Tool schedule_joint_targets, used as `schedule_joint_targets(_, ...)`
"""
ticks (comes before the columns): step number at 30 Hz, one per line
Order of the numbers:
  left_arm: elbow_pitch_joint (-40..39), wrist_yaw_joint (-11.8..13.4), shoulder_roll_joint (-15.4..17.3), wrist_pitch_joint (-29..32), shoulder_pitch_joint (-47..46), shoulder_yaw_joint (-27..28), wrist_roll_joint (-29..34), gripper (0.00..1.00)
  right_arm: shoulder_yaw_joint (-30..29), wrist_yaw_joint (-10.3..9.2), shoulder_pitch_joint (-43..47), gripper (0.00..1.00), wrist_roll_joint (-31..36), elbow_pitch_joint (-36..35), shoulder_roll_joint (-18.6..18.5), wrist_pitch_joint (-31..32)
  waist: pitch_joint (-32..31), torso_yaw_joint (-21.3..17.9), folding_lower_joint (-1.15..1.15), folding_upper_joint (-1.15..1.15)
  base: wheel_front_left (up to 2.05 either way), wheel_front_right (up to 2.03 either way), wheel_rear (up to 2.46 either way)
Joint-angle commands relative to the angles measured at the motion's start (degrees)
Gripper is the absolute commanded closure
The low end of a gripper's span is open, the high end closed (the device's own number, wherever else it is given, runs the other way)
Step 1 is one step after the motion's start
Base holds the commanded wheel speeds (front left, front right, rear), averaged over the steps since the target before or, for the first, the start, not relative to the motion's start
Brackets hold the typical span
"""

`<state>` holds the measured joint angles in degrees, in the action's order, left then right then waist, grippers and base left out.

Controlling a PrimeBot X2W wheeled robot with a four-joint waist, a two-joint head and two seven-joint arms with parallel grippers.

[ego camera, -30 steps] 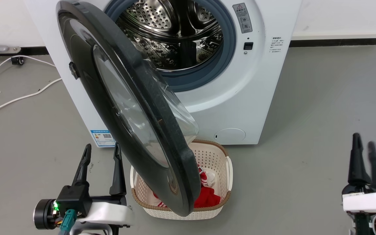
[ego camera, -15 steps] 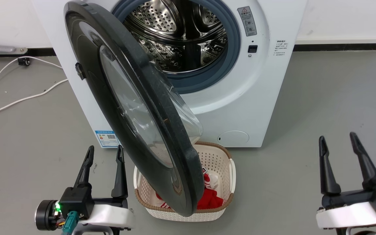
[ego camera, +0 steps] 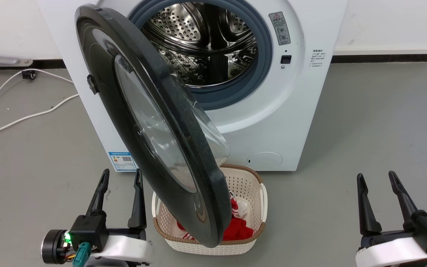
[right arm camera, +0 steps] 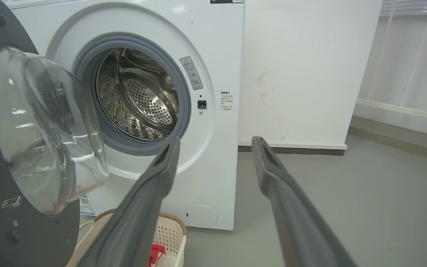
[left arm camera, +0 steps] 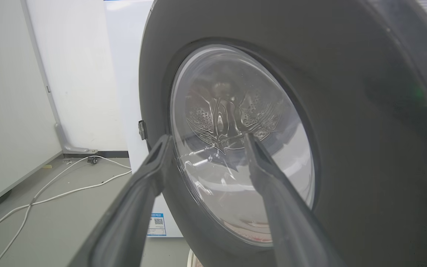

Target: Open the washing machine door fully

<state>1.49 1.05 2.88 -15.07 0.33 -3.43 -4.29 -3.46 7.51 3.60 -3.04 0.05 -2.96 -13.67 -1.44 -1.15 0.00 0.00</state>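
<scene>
The washing machine (ego camera: pixel 272 122) is a white front-loader whose steel drum (ego camera: pixel 206 44) is exposed. Hinged at the left, the washing machine door (ego camera: pixel 150 122) is a large glossy black ring with a clear domed centre, swung out toward me with its lower edge over a basket. My left gripper (ego camera: pixel 121 174) is open, just left of the door's outer face and apart from it. In the left wrist view, the left gripper (left arm camera: pixel 208 138) points at the door (left arm camera: pixel 347 111). My right gripper (ego camera: pixel 375 176) is open and empty, well to the right. In the right wrist view, it (right arm camera: pixel 216 141) faces the washing machine (right arm camera: pixel 213 55).
A cream perforated basket (ego camera: pixel 260 196) with red and white cloth stands on the grey floor below the door. White cables (ego camera: pixel 24 118) trail across the floor at the left. A white wall with a dark skirting (ego camera: pixel 380 57) runs behind the machine.
The right gripper has swung from the far right edge inward and down, and its fingers are still open. The camera has shifted slightly. The door and left gripper hold their places.
</scene>
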Motion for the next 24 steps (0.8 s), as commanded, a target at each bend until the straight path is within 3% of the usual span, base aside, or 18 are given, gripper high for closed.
schedule_joint_targets(1, 0.1, -0.06, -0.01, -0.15, 0.59, 0.07, -0.12, 0.0, -0.04, -0.04, -0.26, 0.0, -0.35, 0.33, 0.15, -0.33, -0.13, -0.04, 0.0, 0.0, 0.0, 0.0, 0.0)
schedule_joint_targets(7, -0.01, -0.58, -0.01, -0.15, 0.41, -0.05, -0.45, 0.0, -0.15, -0.04, -0.66, 0.0, -1.01, 1.08, 0.15, -0.62, -0.18, -0.1, 0.0, 0.0, 0.0, 0.0, 0.0)
schedule_joint_targets(8, -0.1, -0.81, -0.02, -0.15, 0.35, 0.0, -0.53, 0.85, -0.26, -0.04, -0.8, 0.0, -1.37, 1.31, 0.15, -0.74, -0.14, -0.12, 0.0, 0.0, 0.0, 0.0, 0.0)
schedule_joint_targets(9, -0.1, -0.81, -0.02, -0.15, 0.35, 0.0, -0.53, 0.85, -0.26, -0.04, -0.8, 0.0, -1.37, 1.31, 0.15, -0.74, -0.14, -0.12, 0.0, 0.0, 0.0, 0.0, 0.0)
schedule_joint_targets(10, -0.09, -0.93, -0.02, -0.15, 0.35, 0.01, -0.61, 1.0, -0.29, -0.04, -0.88, 0.0, -1.52, 1.42, 0.15, -0.78, -0.14, -0.14, 0.0, 0.0, 0.0, 0.0, 0.0)
schedule_joint_targets(19, -0.95, -0.51, -0.01, -0.15, -0.21, 0.24, -1.42, 1.0, -0.35, -0.04, -1.18, 0.0, -2.04, 2.07, 0.16, -1.07, 0.06, -0.19, 0.0, 0.0, 0.0, 0.0, 0.0)
schedule_joint_targets(24, -5.88, 0.06, -0.02, -0.15, -1.46, 0.9, -0.82, 1.0, -0.44, -0.04, -1.35, 0.0, -2.52, 2.4, 0.16, -1.14, 0.27, -0.08, 0.0, 0.0, 0.0, 0.0, 0.0)
